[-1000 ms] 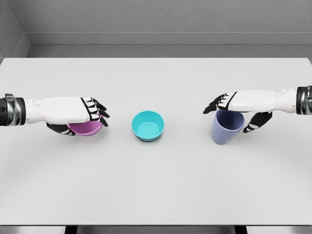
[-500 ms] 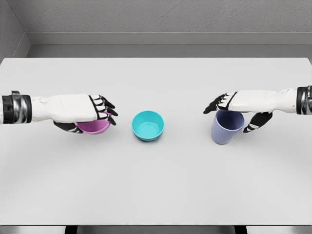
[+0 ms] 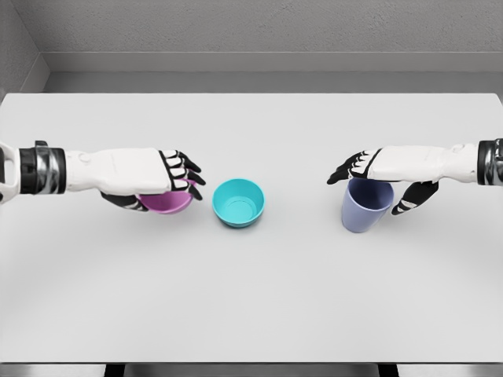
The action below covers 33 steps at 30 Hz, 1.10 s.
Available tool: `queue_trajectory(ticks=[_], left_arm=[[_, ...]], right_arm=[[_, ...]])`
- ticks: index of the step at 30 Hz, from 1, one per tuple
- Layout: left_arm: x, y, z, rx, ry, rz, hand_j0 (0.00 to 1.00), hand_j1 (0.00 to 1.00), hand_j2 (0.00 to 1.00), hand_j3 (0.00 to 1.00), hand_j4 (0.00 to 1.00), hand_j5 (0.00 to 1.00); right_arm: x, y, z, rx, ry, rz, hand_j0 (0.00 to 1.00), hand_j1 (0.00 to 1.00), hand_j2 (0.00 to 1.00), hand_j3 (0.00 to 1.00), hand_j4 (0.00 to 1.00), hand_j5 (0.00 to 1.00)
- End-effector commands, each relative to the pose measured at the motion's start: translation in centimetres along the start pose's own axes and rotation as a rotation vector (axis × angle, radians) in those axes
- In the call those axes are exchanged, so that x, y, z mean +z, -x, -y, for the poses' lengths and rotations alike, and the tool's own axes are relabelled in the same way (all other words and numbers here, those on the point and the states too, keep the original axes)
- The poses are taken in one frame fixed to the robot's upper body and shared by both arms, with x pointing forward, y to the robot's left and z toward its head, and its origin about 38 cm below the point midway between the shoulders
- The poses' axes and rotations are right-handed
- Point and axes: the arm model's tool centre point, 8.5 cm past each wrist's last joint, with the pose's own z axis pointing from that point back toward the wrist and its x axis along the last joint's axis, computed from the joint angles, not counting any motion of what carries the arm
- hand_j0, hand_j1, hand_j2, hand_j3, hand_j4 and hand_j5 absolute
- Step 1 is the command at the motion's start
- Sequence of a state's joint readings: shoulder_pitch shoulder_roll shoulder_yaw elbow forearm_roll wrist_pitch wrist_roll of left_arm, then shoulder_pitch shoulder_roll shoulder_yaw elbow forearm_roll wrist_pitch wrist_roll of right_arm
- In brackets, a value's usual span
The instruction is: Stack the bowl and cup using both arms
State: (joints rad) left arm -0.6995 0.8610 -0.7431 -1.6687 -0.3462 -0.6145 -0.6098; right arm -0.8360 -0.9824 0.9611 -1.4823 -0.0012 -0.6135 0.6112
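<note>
Two hands hold things: left hand (image 3: 161, 182) grips the round pink bowl (image 3: 167, 201) beside the teal bowl (image 3: 238, 203), ready to stack; right hand (image 3: 377, 177) wraps the purple cup (image 3: 364, 207).

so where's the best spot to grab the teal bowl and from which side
Take the teal bowl by its rim, from above: it sits upright and open on the table with nothing inside. The near or far edge looks safest, since the pink bowl sits close on its left.

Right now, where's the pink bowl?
In the head view the pink bowl is left of centre above the white table, gripped by the left hand, just left of the teal bowl.
</note>
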Motion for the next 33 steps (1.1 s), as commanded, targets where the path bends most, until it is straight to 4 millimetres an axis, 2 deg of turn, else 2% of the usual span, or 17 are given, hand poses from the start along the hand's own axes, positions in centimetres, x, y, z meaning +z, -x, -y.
queue_trajectory(ticks=[1, 5, 13, 22, 33], left_arm=[[-0.2, -0.1, -0.2, 0.005, -0.007, 0.005, 0.74, 0.74, 0.74, 0.74, 0.74, 0.74], [-0.3, -0.1, -0.3, 0.003, -0.009, 0.007, 0.74, 0.74, 0.74, 0.74, 0.74, 0.74], [-1.9, -0.7, -0.8, -0.012, -0.009, 0.048, 0.74, 0.74, 0.74, 0.74, 0.74, 0.74], [-1.9, -0.6, -1.7, -0.03, -0.018, 0.046, 0.74, 0.74, 0.74, 0.74, 0.74, 0.74], [-3.7, -1.1, -2.8, -0.057, -0.032, 0.077, 0.74, 0.74, 0.74, 0.74, 0.74, 0.74]], right_arm=[[0.1, 0.0, 0.1, -0.006, 0.005, -0.001, 1.0, 1.0, 1.0, 1.0, 1.0, 1.0], [0.1, 0.0, 0.1, -0.006, 0.005, -0.001, 1.0, 1.0, 1.0, 1.0, 1.0, 1.0], [0.1, 0.1, 0.0, -0.007, 0.005, -0.002, 1.0, 1.0, 1.0, 1.0, 1.0, 1.0], [0.1, 0.0, 0.0, -0.005, 0.004, -0.001, 1.0, 1.0, 1.0, 1.0, 1.0, 1.0], [0.1, 0.1, 0.1, -0.004, 0.004, -0.003, 1.0, 1.0, 1.0, 1.0, 1.0, 1.0]])
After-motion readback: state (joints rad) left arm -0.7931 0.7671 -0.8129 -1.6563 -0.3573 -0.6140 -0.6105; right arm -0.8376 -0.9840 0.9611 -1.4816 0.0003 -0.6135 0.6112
